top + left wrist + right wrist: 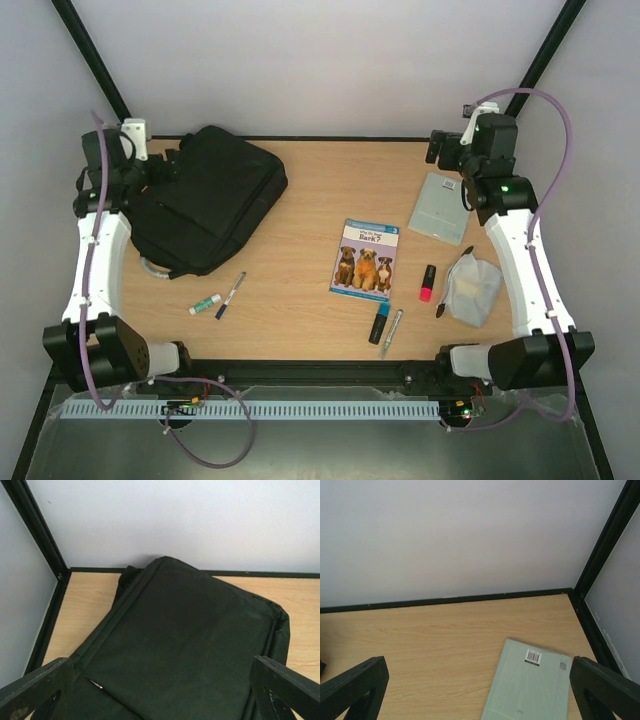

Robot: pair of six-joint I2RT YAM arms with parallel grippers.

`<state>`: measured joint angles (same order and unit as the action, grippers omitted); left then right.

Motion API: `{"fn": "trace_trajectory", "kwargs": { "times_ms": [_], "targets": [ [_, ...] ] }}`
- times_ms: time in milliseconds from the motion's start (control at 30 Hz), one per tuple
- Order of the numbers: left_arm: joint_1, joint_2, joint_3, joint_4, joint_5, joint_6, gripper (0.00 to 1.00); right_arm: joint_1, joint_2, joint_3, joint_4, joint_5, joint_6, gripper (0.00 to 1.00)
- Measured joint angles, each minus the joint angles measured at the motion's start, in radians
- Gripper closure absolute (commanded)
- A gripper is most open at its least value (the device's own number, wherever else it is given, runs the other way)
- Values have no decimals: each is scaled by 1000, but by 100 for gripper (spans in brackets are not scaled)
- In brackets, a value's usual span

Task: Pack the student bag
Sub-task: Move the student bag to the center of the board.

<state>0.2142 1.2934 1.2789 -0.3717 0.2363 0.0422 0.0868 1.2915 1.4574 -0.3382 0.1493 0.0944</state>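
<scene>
The student bag [212, 200] lies flat on the bench [300, 190], its long axis slanting from near-left to far-right. At the bag's left edge the left gripper [160, 172] hangs over it, released and empty, arm stretched forward. Well right of the bag, the right gripper [445, 150] is also released; of the 2 arms, the left is nearer.

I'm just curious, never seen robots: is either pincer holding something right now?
Left pincer: open, empty, at the student bag.
Right pincer: open, empty, near the pale green book.
</scene>
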Motion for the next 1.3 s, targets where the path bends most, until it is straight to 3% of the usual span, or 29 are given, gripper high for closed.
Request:
{"fn": "trace_trajectory", "kwargs": {
  "times_ms": [200,367,567,667,767,1033,1300],
  "targets": [
    [-97,85,4,-2,-39,61,4,-11,68,-15,-1,-21,-24,1],
    [-129,164,21,-5,-46,141,5,-19,153,-14,-11,-115,-68,9],
    [-45,414,257,-82,-2,175,1,12,280,6,-42,-237,-117,15],
    [27,584,439,-138,52,142,1,69,359,35,-61,-290,-143,17],
    [83,680,513,-169,61,99,1,147,431,64,-76,-339,-171,18],
    [204,797,549,-254,12,13,1,356,555,107,-109,-449,-214,19],
    [356,861,471,-272,69,11,1,451,575,113,-128,-506,-237,18]
  ]
}}
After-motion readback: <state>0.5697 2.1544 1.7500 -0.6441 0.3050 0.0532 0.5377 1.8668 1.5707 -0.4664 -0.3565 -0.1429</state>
